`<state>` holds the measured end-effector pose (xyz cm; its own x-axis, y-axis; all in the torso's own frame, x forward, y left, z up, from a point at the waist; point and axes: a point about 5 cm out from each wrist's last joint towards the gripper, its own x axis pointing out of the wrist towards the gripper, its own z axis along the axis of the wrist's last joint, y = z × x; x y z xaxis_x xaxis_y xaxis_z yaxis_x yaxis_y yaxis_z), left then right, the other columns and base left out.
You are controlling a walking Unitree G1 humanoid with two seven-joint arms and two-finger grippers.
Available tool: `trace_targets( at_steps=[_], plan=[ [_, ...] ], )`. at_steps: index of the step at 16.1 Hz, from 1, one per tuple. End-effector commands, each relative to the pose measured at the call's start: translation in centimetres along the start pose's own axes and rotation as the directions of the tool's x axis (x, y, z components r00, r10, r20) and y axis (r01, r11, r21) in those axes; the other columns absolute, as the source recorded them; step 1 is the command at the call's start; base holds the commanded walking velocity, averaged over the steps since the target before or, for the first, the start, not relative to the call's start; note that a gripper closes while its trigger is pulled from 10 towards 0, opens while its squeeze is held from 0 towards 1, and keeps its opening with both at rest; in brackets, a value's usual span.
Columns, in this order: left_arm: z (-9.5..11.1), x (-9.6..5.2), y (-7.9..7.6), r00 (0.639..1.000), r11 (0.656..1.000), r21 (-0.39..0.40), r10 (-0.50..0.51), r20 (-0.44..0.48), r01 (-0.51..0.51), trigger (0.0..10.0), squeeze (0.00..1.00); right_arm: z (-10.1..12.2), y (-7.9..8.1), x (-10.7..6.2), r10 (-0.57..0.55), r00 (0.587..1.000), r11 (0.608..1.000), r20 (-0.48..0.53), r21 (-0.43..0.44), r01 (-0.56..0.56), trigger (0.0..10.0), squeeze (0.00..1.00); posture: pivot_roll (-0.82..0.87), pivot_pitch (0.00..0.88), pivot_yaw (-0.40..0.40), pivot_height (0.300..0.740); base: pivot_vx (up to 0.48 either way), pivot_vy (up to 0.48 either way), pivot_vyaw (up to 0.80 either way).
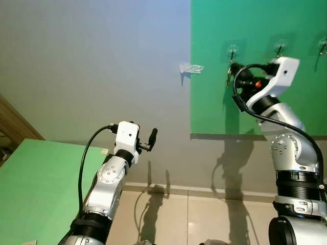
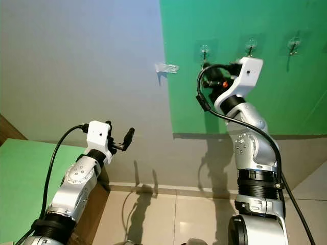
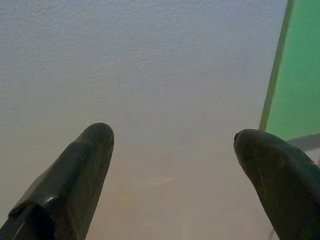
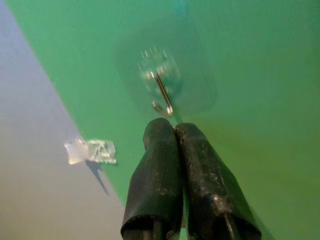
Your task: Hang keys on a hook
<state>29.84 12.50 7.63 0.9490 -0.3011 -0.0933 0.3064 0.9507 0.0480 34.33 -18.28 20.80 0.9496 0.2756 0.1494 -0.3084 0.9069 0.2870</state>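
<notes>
Our right gripper (image 4: 175, 131), fingers pressed together on the keys (image 1: 229, 75), sits just below the leftmost hook (image 4: 162, 95); next we should lift the ring over it. Our left gripper (image 3: 172, 150) is open.

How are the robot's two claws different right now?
The right gripper is raised to the leftmost hook on the green panel, fingers pressed together; the left gripper sits low before the bare grey wall, fingers spread apart. A key dangles by the right gripper; the left holds nothing. Both have black fingers.
</notes>
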Motion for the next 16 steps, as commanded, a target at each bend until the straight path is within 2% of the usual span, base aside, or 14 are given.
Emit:
trace_targets(
  at_steps=[1, 5, 10, 16],
  plan=[
    [0.1, -0.2, 0.2, 1.0, 1.0, 0.011, 0.005, 0.003, -0.005, 10.0, 0.0, 0.2, 0.4, 0.4, 0.011, 1.0, 0.999, 0.003, 0.034, -0.012, 0.0, 0.0, -0.23, 0.0, 0.12, 0.74, 0.0, 0.0, 0.0],
    [0.1, -0.3, 0.2, 1.0, 1.0, 0.012, 0.008, 0.002, -0.008, 10.0, 0.0, 0.3, 0.1, 0.3, 0.005, 1.0, 0.999, 0.001, 0.045, -0.005, 0.0, 0.0, -0.23, 0.0, 0.118, 0.74, 0.0, 0.0, 0.0],
    [0.0, -0.4, 0.2, 1.0, 1.0, 0.01, 0.011, 0.002, -0.011, 10.0, 0.0, 0.4, 0.3, -0.2, 0.049, 0.999, 0.995, 0.004, -0.083, -0.048, 0.0, 0.0, -0.23, 0.0, 0.116, 0.74, 0.0, 0.0, 0.0],
    [0.0, -0.3, 0.2, 1.0, 1.0, 0.012, 0.007, 0.0, -0.007, 10.0, 0.0, 1.2, 1.1, -0.4, 0.129, 0.991, 0.985, 0.023, -0.115, -0.126, 0.0, 0.0, -0.23, 0.0, 0.12, 0.74, 0.0, 0.0, 0.0]
  ],
)
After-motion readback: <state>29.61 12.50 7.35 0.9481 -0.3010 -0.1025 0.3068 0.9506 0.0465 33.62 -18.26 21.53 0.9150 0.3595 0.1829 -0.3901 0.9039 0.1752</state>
